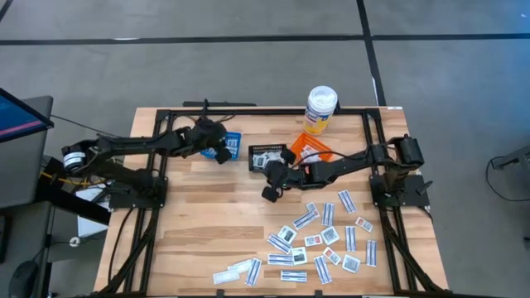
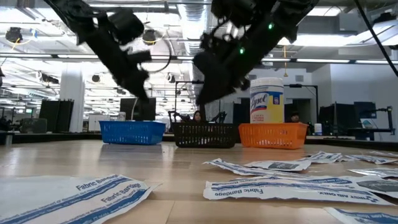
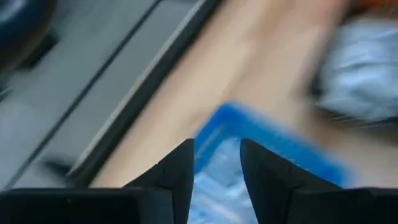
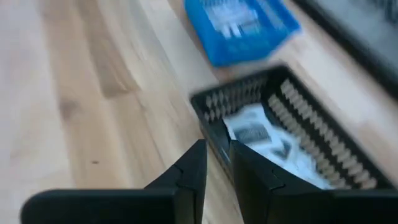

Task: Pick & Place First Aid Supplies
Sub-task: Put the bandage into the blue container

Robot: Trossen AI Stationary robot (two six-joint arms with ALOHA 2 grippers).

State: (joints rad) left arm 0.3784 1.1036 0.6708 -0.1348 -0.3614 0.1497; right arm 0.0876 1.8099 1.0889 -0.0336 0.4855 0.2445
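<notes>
High view shows 3 small baskets lined up near the tabletop's far edge, each seemingly a sorting bin for one kind of packet. The left gripper (image 1: 222, 151) hangs right over the blue basket (image 1: 233, 139), and the left wrist view looks down at a slant between its 2 fingers (image 3: 180, 171) onto pale packets lying in that basket. The fingers stand apart with nothing between them, which fits a packet just let go into the bin, though I judge that only from the pose.

The right gripper (image 1: 271, 192) sits on the near side of the black basket (image 1: 267, 154), well above the bare wood. In the right wrist view its fingers (image 4: 191, 169) show only a narrow gap and no packet in it, so it seems to carry nothing; it looks placed between the bins and the pile.

Most first aid supplies (image 1: 323, 240) lie scattered flat toward the near right corner of the tabletop, with a few strips (image 1: 240, 270) by the near edge. The orange basket (image 1: 311, 152) and a white bottle (image 1: 320, 109) stand at the far edge. Much of the sorting appears to remain.
</notes>
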